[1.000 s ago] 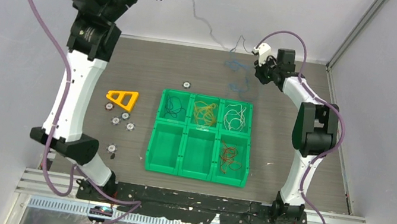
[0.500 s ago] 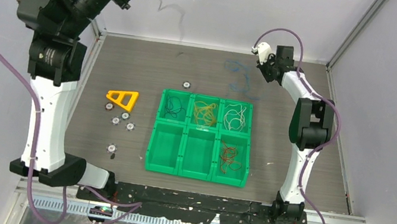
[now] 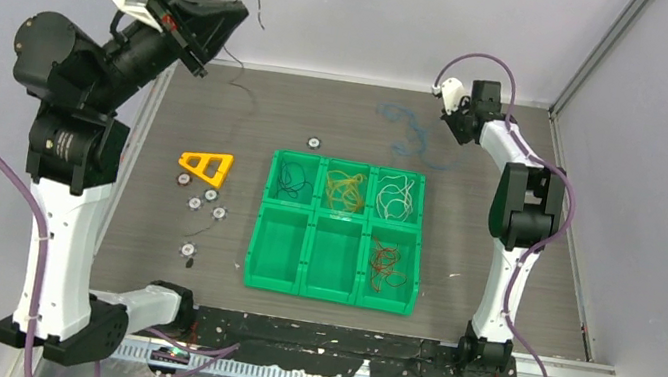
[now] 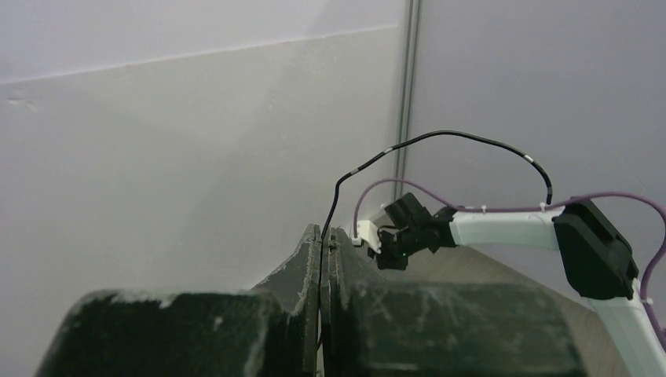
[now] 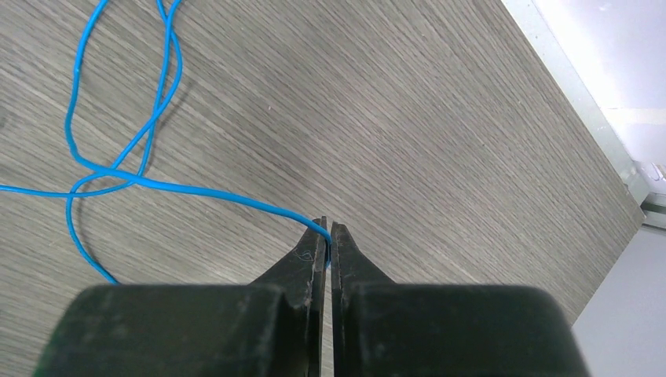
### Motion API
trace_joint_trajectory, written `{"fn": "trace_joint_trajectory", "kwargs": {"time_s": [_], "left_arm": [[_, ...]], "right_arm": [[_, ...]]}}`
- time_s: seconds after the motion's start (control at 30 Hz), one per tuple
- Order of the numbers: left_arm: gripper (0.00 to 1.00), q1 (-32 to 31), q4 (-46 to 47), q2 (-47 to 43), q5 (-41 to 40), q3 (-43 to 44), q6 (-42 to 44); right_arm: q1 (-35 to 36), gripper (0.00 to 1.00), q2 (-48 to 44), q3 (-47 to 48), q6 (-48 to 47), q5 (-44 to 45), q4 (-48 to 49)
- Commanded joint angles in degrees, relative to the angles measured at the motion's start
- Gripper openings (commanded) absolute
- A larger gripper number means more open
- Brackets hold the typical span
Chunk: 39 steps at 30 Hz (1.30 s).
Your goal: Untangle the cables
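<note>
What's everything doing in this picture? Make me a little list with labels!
left gripper: shut on black cable, raised high near the back wall
right gripper: shut on blue cable, which loops on the table
green tray, back row: dark cable, yellow cable, white cable
green tray, front right: red cable
left of tray: yellow triangle, round discs
</note>
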Motion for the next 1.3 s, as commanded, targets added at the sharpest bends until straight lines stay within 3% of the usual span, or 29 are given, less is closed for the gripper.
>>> {"fn": "trace_joint_trajectory", "kwargs": {"time_s": [0.0, 0.43, 0.87, 1.1, 1.27], "left_arm": [[0.00, 0.3, -2.9, -3.8, 3.8, -2.9, 3.6], [0.00, -3.7, -1.0, -5.5, 12.2, -11.2, -5.2], [0.00, -3.9, -4.3, -10.9, 14.2, -25.4, -1.9], [0.00, -3.9, -3.9, -6.3, 13.6, -12.5, -4.5], [0.00, -3.9, -4.5, -4.8, 13.8, -9.7, -3.8]], "right_arm": [[0.2, 0.05, -3.9, -0.1, 0.4, -0.9, 0.3], [0.2, 0.06, -5.3, -1.1, 1.3, -1.5, 0.1], [0.2, 0.06, -5.6, -1.3, 1.9, -1.9, -0.2], [0.3, 0.06, -5.1, -0.7, 1.4, -1.9, -0.6], [0.2, 0.05, -4.7, 0.3, 1.4, -2.0, -0.9]]}}
